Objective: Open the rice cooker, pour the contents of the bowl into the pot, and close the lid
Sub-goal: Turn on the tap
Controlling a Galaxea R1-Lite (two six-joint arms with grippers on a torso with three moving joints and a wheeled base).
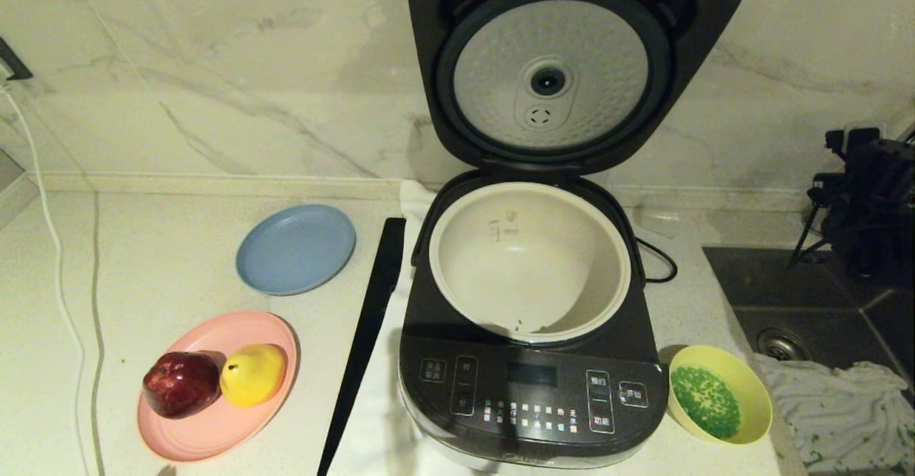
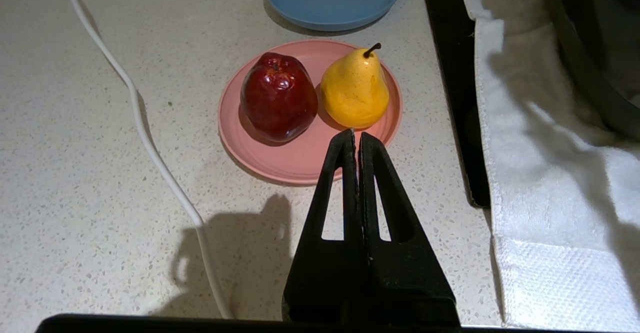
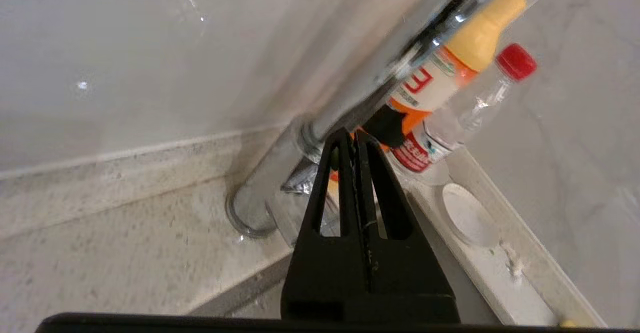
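The rice cooker [image 1: 529, 390] stands in the middle of the counter with its lid [image 1: 550, 76] swung fully up, silver underside facing me. The cream pot [image 1: 465, 261] inside is almost bare, with only a few green bits [image 1: 520, 326] near its front wall. The pale-yellow bowl [image 1: 750, 383] sits on the counter at the cooker's front right corner, holding the green contents [image 1: 704, 390]. My left gripper [image 2: 356, 133] is shut and empty above the counter, just short of the pink plate [image 2: 300, 163]. My right gripper [image 3: 350, 134] is shut and empty, by the chrome tap [image 3: 350, 98] behind the sink.
A red apple [image 1: 181, 383] and a yellow pear [image 1: 252, 374] lie on the pink plate; a blue plate [image 1: 297, 247] sits behind. A black bar [image 1: 364, 340] and a white towel [image 2: 540, 173] flank the cooker's left. A white cable [image 2: 150, 143], the sink [image 1: 808, 304], a cloth [image 1: 836, 397] and bottles [image 3: 450, 73] are nearby.
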